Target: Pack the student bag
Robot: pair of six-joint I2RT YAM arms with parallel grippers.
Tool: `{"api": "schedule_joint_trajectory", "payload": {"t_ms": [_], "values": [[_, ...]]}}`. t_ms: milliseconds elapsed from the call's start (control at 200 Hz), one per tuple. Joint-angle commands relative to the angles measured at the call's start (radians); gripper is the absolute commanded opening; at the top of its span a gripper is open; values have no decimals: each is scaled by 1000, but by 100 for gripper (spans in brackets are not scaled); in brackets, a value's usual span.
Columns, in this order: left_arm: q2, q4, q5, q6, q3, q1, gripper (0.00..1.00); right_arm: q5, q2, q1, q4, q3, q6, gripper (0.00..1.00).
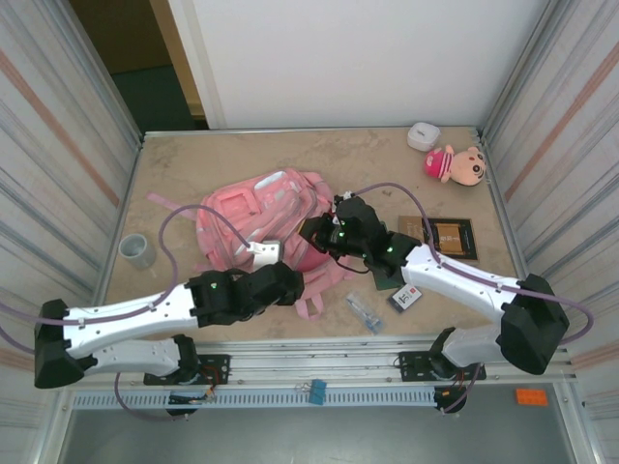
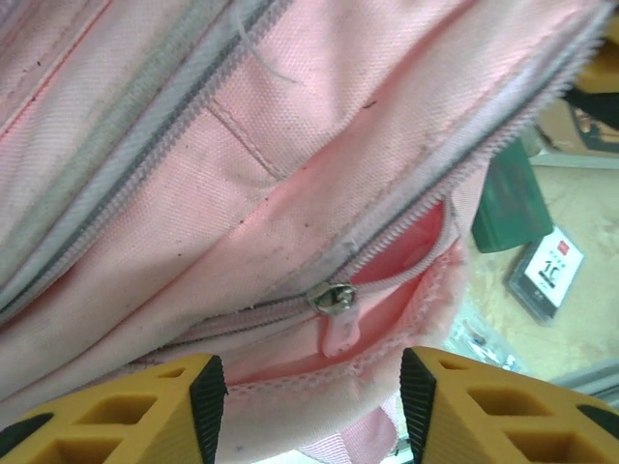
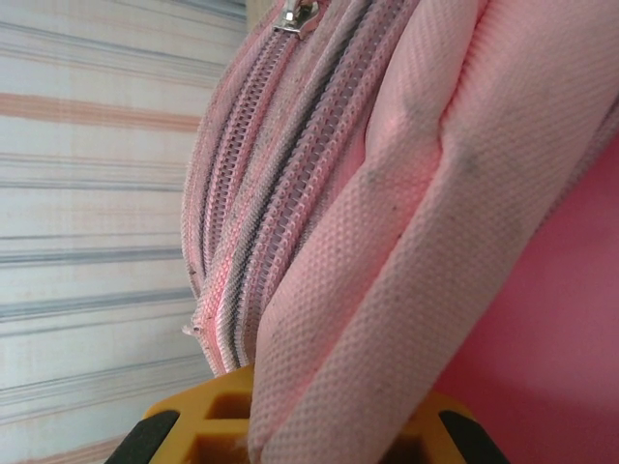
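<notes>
Zipper pull [image 2: 334, 314] dead ahead
Sat just past the parted, empty left gripper [image 2: 312, 387], zip [image 2: 455, 159] slanting up-right; right gripper [image 3: 309, 430] clamped on the student bag [image 1: 256, 217] fabric.

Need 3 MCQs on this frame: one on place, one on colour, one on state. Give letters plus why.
1. Where does the plush doll lie?
A. far right corner, beside the white case
B. inside the bag
C. by the left arm's base

2. What colour are the left gripper fingers?
A. blue
B. white
C. yellow

3. How is the student bag pocket zip at the left gripper?
A. fully shut
B. partly open
C. slider missing

A: the top view shows it next to the case.
C: the left wrist view shows yellow fingers with black pads.
B: the slider sits partway along, with pink lining showing to its right.
</notes>
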Motion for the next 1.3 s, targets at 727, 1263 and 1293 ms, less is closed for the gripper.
{"api": "schedule_joint_trajectory", "payload": {"t_ms": [727,1263,1293], "values": [[167,-83,-129,-181,82,42,29,3,-3,29,24,96,-12,2],[-92,315,156,28,-169,175,0,-58,0,11,-53,89,-192,1],[-108,347,191,28,-189,193,0,-74,1,7,-46,82,-203,0]]}}
